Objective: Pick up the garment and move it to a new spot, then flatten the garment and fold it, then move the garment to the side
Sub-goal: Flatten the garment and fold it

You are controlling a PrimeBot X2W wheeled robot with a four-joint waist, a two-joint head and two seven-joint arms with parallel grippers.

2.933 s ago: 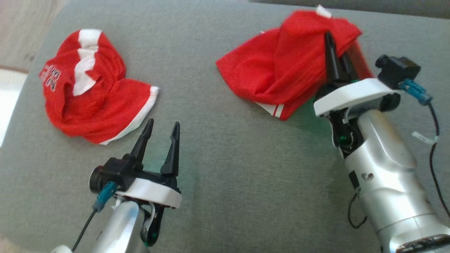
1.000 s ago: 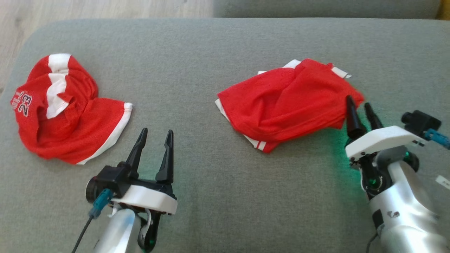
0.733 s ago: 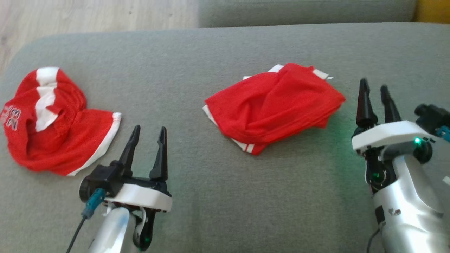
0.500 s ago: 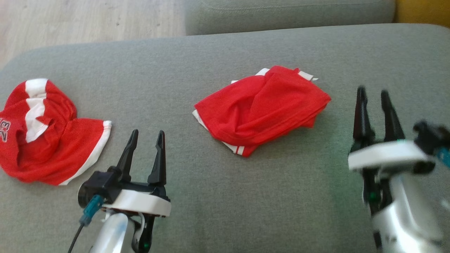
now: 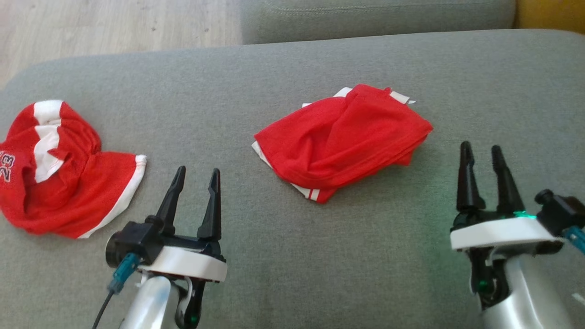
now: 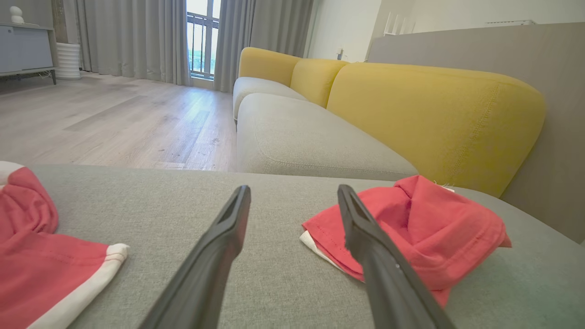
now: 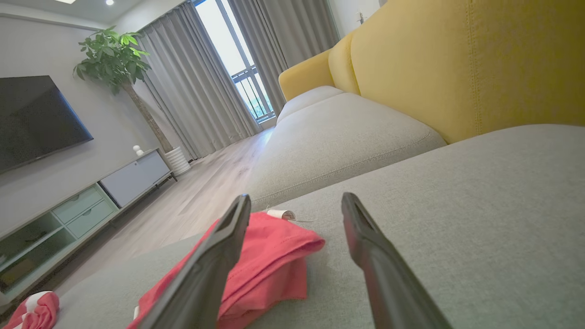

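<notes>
**Garment** [image 5: 340, 141]: red mesh with white trim. It is folded into a loose bundle and lies on the grey cushion [image 5: 292, 256], a little right of centre in the head view. A white hem with a red stripe shows at its near corner, and white edges stick out along its far side. It is apart from both claws.

**Left claw** [image 5: 198, 170]: fingers spread, with bare cushion between them. It sits to the near left of the garment, well apart from it. In the left wrist view the garment lies beyond the right finger [image 6: 379, 256].

**Right claw** [image 5: 481, 147]: fingers spread and empty. It is near the garment's right end but not touching it. In the right wrist view the garment is partly hidden behind the left finger [image 7: 205, 274], and a small white label [image 7: 279, 213] lies at the garment's far edge. Whether the fingertips rest on the cushion cannot be told.

**Jersey** [image 5: 64, 178]: red with white bands and the number 23 at its left edge. It is crumpled at the left end of the cushion, well apart from the garment and to the left of the left claw.

**Surroundings:**
- A second grey seat [image 5: 374, 18] lies beyond the cushion.
- A yellow backrest [image 6: 429, 114] runs along the seat's right side in the left wrist view.
- The wood floor [image 5: 114, 27] is at the upper left of the head view.
- Grey curtains [image 6: 137, 36] frame a window.
- A plant [image 7: 112, 55], a dark screen [image 7: 32, 119] and a low cabinet [image 7: 91, 192] stand along the far wall.
</notes>
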